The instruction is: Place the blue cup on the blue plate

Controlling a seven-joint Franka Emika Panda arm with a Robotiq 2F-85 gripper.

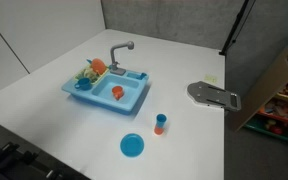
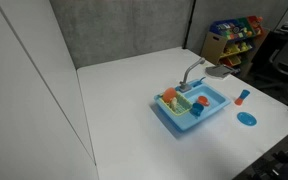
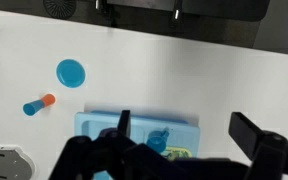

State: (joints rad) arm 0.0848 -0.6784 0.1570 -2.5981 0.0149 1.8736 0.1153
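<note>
Your gripper (image 3: 182, 128) hangs above the light-blue toy sink (image 3: 102, 124) in the wrist view. Its dark fingers (image 3: 124, 122) are spread wide and hold nothing. The arm itself does not show in either exterior view.

The blue cup (image 1: 82, 85) sits inside the sink, at the end crowded with coloured toy dishes (image 1: 92, 69). An orange cup (image 1: 117, 92) is in the basin next to it. In the wrist view you see the blue cup (image 3: 161, 140) between the two fingers, below them and untouched.

The blue plate (image 1: 132, 146) lies flat and bare on the white table (image 1: 44, 120), well apart from the sink's front edge. It shows in both exterior views (image 2: 246, 118) and at upper left in the wrist view (image 3: 70, 71).

A small orange-and-blue piece (image 1: 161, 123) stands near the plate without touching it. This piece looks like a small cup. A grey faucet (image 1: 121, 48) rises at the sink's back edge.
</note>
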